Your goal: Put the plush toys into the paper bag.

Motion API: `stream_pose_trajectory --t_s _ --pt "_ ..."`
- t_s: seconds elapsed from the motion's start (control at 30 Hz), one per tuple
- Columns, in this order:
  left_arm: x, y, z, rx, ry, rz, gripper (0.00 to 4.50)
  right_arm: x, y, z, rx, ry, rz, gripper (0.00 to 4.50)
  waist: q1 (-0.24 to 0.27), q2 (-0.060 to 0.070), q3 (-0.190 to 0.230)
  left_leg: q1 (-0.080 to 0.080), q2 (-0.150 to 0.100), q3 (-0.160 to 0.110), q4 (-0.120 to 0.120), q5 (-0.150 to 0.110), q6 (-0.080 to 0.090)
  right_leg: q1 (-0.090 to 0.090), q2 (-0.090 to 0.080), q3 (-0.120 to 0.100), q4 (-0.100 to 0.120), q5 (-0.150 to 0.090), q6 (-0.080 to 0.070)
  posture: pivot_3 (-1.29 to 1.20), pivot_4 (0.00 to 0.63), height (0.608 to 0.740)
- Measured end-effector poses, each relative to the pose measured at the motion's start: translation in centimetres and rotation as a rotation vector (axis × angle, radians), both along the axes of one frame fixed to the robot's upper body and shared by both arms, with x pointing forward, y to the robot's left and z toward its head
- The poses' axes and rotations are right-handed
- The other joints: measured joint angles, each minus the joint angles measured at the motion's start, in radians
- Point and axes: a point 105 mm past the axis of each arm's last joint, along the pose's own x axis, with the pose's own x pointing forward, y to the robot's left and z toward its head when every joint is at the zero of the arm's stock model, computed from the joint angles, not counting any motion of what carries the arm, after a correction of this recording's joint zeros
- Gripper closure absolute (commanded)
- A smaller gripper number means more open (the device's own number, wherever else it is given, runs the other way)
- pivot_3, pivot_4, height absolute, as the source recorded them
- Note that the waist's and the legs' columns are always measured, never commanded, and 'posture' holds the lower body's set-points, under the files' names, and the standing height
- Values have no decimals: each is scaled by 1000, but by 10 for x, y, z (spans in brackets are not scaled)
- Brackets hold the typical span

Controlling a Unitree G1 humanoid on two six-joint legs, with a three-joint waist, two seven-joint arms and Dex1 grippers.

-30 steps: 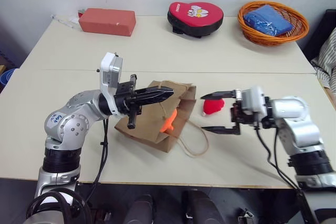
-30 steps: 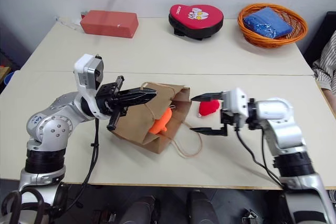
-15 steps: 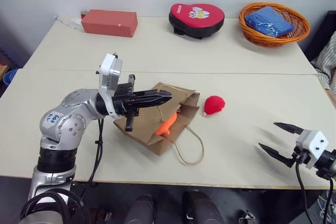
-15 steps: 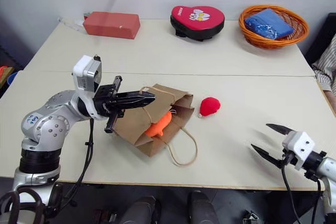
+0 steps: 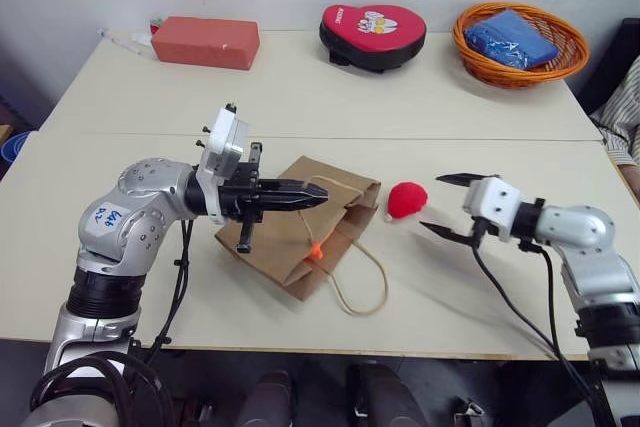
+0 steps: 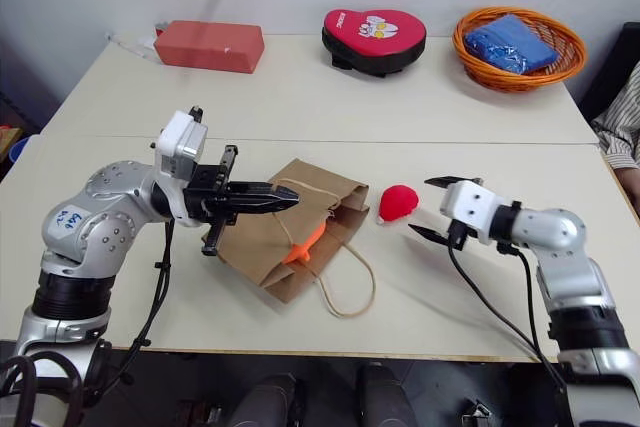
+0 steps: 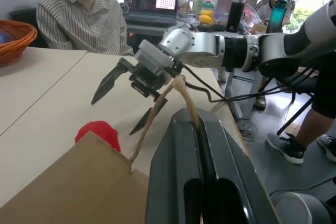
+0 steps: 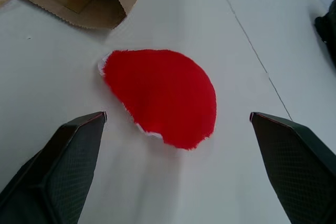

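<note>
The plain brown kraft paper bag [image 5: 300,232] lay on its side on the cream table [image 5: 480,277], mouth toward the small round red plush toy [image 5: 407,199] just beside it. The bright orange plush toy [image 5: 318,246] showed inside the bag's mouth. The left gripper [image 5: 318,194] was pinched shut on one twisted paper handle [image 7: 167,106], lifting the bag's upper edge. The right gripper [image 5: 446,204] stood wide open and empty, just right of the red toy, nothing between them. Along the far edge sat a red-pink rectangular box [image 5: 205,42], a red heart-shaped pad [image 5: 373,34] and an orange wicker basket [image 5: 470,47] holding blue cloth [image 5: 510,37].
</note>
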Motion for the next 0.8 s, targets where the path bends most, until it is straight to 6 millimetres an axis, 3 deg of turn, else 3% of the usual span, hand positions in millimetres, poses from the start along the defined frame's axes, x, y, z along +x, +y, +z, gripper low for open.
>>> stream_pose_trajectory --t_s 0.17,0.33,0.43,0.6,0.7,0.8 --pt "0 -2 2 -7 -6 -4 4500 18 18 -9 -42 22 38 1635 3 0 0 -1 0 0 0 0 0 -1 0 0 0 0 0 0 150 740" --pt "1 -2 2 -8 -6 0 4500 22 18 -11 -56 62 55 3415 2 0 0 -1 0 0 0 0 0 -1 0 0 1 0 0 0 150 740" --pt "1 -1 3 -10 -6 1 4500 21 19 -11 -52 89 69 4222 2 0 0 -1 0 0 0 0 0 -2 0 0 1 0 0 0 150 740" --pt "7 -1 12 -40 -16 12 4500 2 4 -2 23 136 104 4383 11 0 0 -3 0 -1 1 0 0 -2 -1 -1 1 0 0 0 150 740" --pt "8 1 15 -58 -14 17 4500 -39 -14 10 52 178 211 4383 18 0 0 -5 0 -3 1 0 1 -1 0 -3 1 0 0 0 150 740" --pt "7 0 15 -63 -7 6 4500 -66 3 12 100 217 317 4383 5 0 0 -4 0 -2 1 0 1 -1 0 -2 1 0 0 0 150 740"
